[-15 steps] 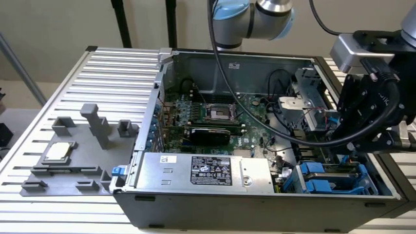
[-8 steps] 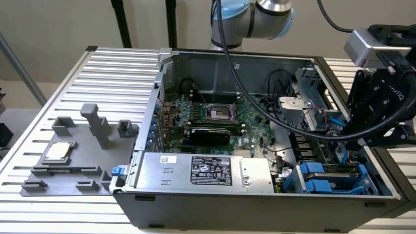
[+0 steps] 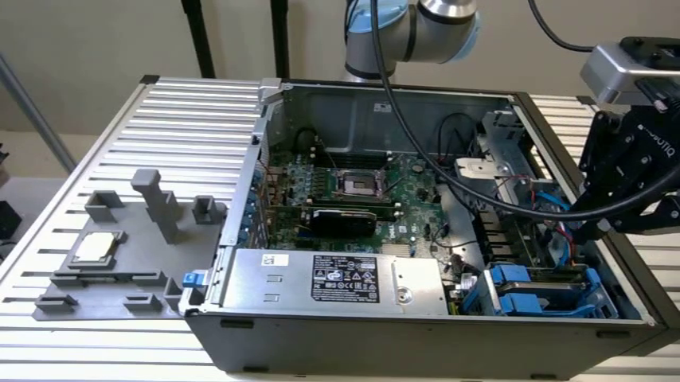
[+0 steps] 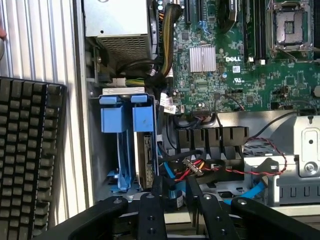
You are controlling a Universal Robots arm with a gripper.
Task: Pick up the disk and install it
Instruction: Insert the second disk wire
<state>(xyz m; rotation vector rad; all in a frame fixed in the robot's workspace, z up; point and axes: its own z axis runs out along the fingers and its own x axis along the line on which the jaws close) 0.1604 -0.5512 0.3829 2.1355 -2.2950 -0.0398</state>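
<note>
The gripper hangs over the open computer case, on the exterior view's right, black cables looping from it back toward the arm. In the wrist view the black fingers stand a little apart with nothing between them, so it looks partly open and empty, though the fingertips themselves are hard to make out against the dark clutter below.

Just ahead of the fingers sits the drive bay, with two blue carriers standing side by side in it. The disk seems to be seated on edge in the carrier nearer the motherboard: a grey metal flank shows beneath the blue tab, apart from the gripper. In the exterior view that bay lies below the gripper, at the corner of the case nearest the camera.

Beyond the bay from the gripper is the grey power supply with its black label. The green motherboard and its empty CPU socket spread out to one side. Red and blue cables tangle right under the fingers. A black keyboard rests on the ribbed table outside the case, and a grey fixture tray holds a silver CPU chip, well apart from the gripper.
</note>
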